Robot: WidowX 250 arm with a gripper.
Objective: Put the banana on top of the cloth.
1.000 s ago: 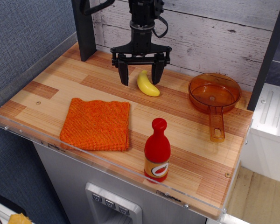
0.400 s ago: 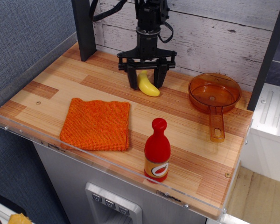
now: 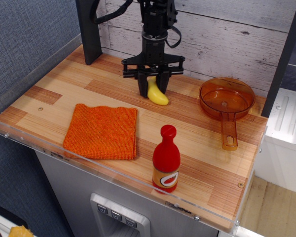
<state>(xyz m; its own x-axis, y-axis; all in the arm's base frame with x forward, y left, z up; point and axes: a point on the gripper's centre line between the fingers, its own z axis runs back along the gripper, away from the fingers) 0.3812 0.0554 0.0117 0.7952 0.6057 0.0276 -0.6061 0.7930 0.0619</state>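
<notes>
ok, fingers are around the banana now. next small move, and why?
Probably lift straight up a little. The gripper looks closed on the upper end of the banana, whose lower end seems to rest on the table. The cloth lies to the front left, with nothing on it, so the banana needs to clear the wood before being carried over.

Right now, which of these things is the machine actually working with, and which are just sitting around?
In use: small yellow plastic banana, black gripper closed around it, square orange terry cloth.
Lying about: red sauce bottle, translucent orange pan.
</notes>
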